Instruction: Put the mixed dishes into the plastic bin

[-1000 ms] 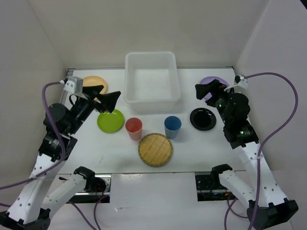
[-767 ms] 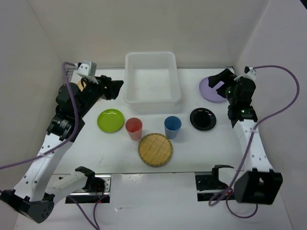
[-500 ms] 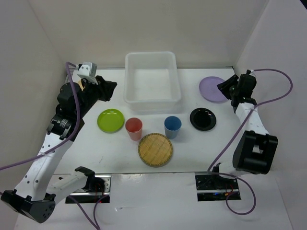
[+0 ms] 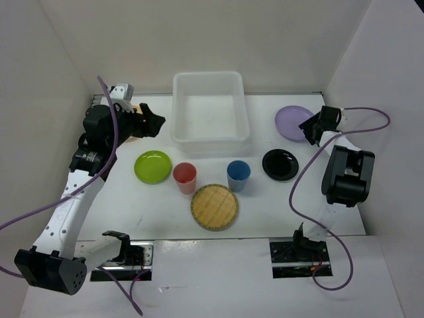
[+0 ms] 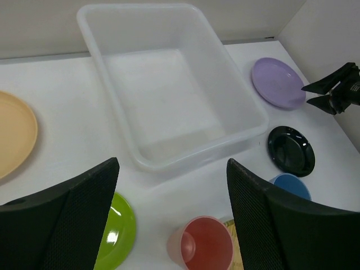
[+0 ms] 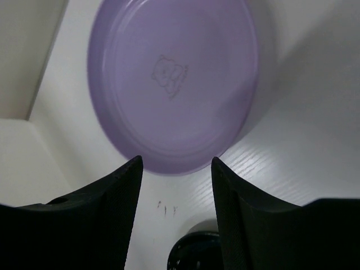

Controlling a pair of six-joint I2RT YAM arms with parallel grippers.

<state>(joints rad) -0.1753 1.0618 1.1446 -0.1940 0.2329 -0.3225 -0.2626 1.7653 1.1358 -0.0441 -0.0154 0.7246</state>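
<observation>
The translucent white plastic bin [image 4: 211, 140] stands empty at the back middle; it also shows in the left wrist view [image 5: 191, 154]. On the table lie a lilac plate [image 4: 292, 122], a black plate [image 4: 280, 164], a lime green plate [image 4: 153, 165], a wicker-look plate [image 4: 214, 207], a coral-red cup [image 4: 185, 176] and a blue cup [image 4: 238, 174]. The orange plate [image 5: 14, 132] is mostly hidden by my left arm in the top view. My left gripper [image 4: 156, 124] is open and empty, above the table left of the bin. My right gripper [image 6: 176, 160] is open, at the lilac plate's [image 6: 174, 79] near rim.
White walls close in the table on the left, back and right. The lilac plate lies near the right wall. The black plate [image 6: 194, 253] lies on the near side of my right gripper. Purple cables trail from both arms.
My left arm has come down a little, over the orange plate. My right arm has reached out to the lilac plate at the far right. No dish has moved.
</observation>
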